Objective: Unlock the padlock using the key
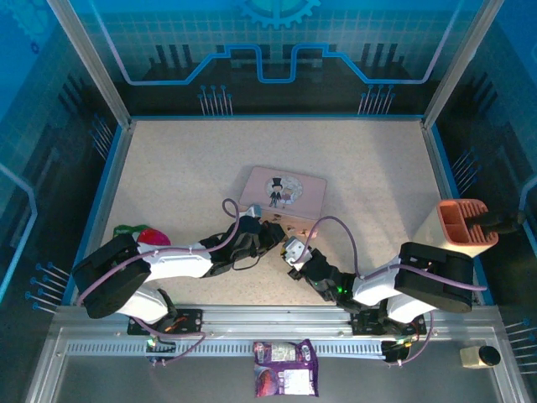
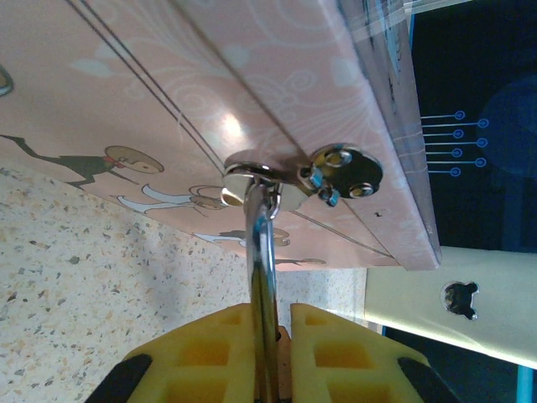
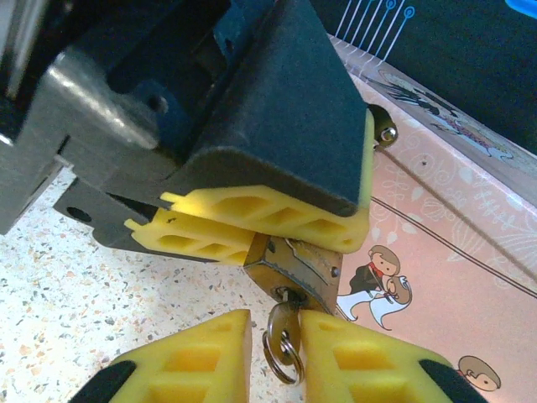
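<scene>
One padlock (image 3: 294, 269), one key (image 3: 283, 323), one pink box (image 1: 285, 189), one purple packet (image 1: 285, 368), one orange holder (image 1: 466, 227).

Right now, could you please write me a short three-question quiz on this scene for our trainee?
1. True or false: the key sits in the keyhole of the padlock.
2. Fill in: the fingers of the right gripper stand on either side of the ____.
3. The left gripper has its fingers clamped on: A) the key, B) the padlock, C) nothing.

Key: 1 true; 2 key; 3 B.
</scene>
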Tool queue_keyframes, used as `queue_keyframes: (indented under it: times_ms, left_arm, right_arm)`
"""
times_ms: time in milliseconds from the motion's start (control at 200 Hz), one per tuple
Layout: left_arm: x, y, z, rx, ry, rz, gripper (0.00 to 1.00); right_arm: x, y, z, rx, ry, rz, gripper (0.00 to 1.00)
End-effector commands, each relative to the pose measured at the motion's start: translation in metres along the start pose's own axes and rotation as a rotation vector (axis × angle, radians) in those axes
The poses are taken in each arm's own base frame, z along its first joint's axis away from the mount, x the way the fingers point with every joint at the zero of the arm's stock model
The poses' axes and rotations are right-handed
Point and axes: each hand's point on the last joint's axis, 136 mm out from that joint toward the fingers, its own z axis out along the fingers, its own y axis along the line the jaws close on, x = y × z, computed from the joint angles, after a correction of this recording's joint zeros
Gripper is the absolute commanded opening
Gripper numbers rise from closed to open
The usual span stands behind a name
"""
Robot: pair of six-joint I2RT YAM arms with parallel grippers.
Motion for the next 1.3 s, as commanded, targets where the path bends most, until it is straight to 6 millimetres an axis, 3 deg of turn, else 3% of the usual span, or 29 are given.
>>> queue_keyframes:
  times_ms: [0,365,565,841,1021,1141,1291]
  left_arm:
    - [0.001,-0.041,-0.007,0.129,0.003,0.017,0.00]
    - [0.023,-0.039,0.000,0.111,0.041,0.062,0.00]
    - [0.031,-0.038,0.005,0.112,0.060,0.070,0.00]
    - [0.029,-0.031,0.009,0.082,0.045,0.088,0.00]
    - [0.016,-0.017,0.008,0.011,0.010,0.117,0.20]
    - [0.001,-0.002,0.002,-0.090,-0.041,0.164,0.39]
    - [-0.011,0.011,-0.003,-0.121,-0.078,0.164,0.45]
  right_arm:
    - [-0.015,-0.004,0.001,0.007,-0.054,0.067,0.22]
    - [-0.020,-0.015,-0.002,0.019,-0.045,0.198,0.10]
    - [-0.010,-0.023,-0.001,0.011,0.004,0.430,0.00]
    - [0.005,-0.010,-0.001,-0.042,0.069,0.684,0.00]
    - [0.034,0.002,-0.002,-0.037,0.182,0.718,0.00]
    - [0.051,0.009,-0.005,-0.033,0.217,0.749,0.00]
    - [0.059,0.016,-0.004,-0.044,0.225,0.778,0.00]
